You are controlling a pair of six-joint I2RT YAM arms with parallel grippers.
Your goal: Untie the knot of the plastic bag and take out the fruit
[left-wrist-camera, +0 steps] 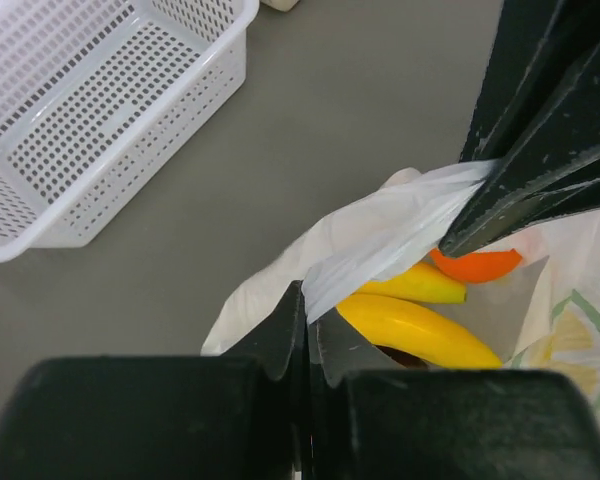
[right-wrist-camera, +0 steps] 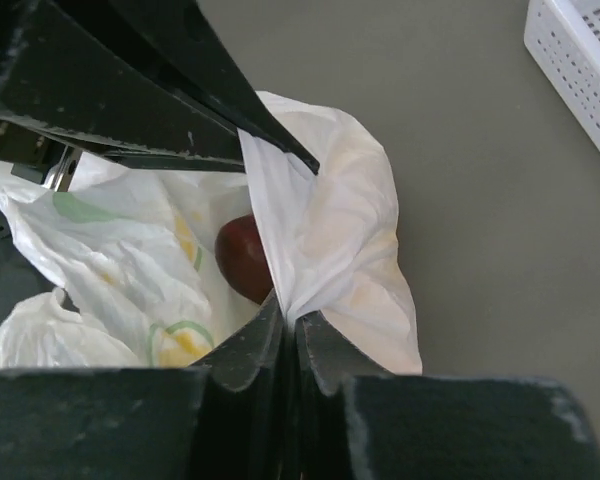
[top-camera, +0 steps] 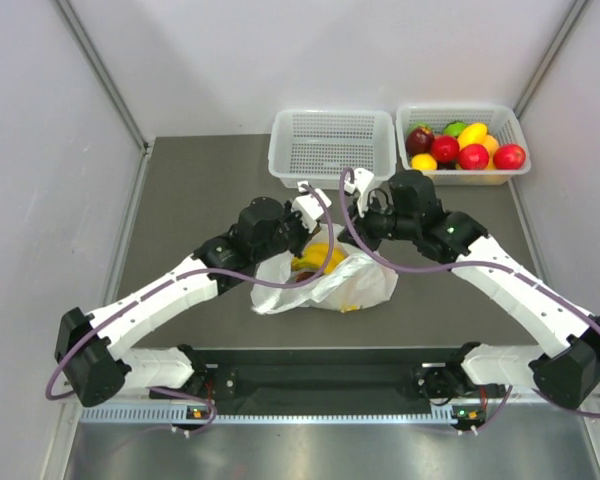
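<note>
**Q:** Where is the plastic bag [top-camera: 332, 288]?

**A:** Mid-desk, towards the near edge, between the arms. The left pincer [left-wrist-camera: 305, 305] is clamped on one rim of the bag's mouth, and the right pincer [right-wrist-camera: 290, 315] on the same rim.

**Q:** And the fruit?

**A:** Inside the parted mouth, below both grips. The bananas [left-wrist-camera: 420, 332] lie just under the left pincer, long axis pointing away from its tips. The dark red fruit [right-wrist-camera: 242, 258] lies just beside the right pincer, which is probably the nearer one for it.

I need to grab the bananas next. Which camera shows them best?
Left wrist: the bananas lie exposed in the open plastic bag, beside the orange fruit. Top external shows only a small yellow patch of them. Right wrist shows none, just the dark red fruit.
</note>
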